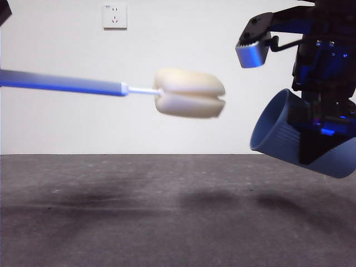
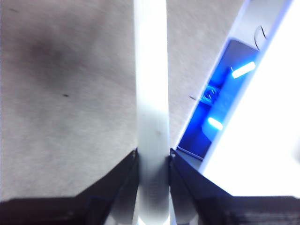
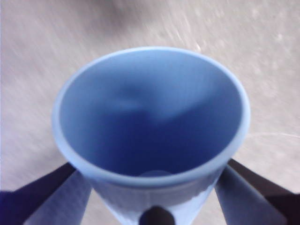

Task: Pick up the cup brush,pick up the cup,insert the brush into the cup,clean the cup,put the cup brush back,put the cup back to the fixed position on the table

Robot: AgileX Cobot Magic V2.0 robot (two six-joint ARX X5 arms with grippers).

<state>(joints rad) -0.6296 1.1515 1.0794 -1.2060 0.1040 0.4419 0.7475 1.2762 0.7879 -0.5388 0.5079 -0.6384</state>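
The cup brush [image 1: 111,87] hangs level in the air, its cream sponge head [image 1: 189,93] pointing right toward the cup. Its grey handle [image 2: 151,117] runs between the black jaws of my left gripper [image 2: 152,161], which is shut on it; that gripper is out of the front view at the left. The blue ribbed cup [image 1: 289,136] is held tilted at the right, mouth facing left toward the sponge, a gap apart from it. My right gripper [image 1: 320,130] is shut on the cup [image 3: 150,126], its jaws on either side of its body. Both are held above the table [image 1: 167,211].
A white wall with a power socket [image 1: 114,15] stands behind the table. A blue-lit device [image 2: 211,108] lies beside the table in the left wrist view. A black tip [image 1: 4,11] shows at the top left corner.
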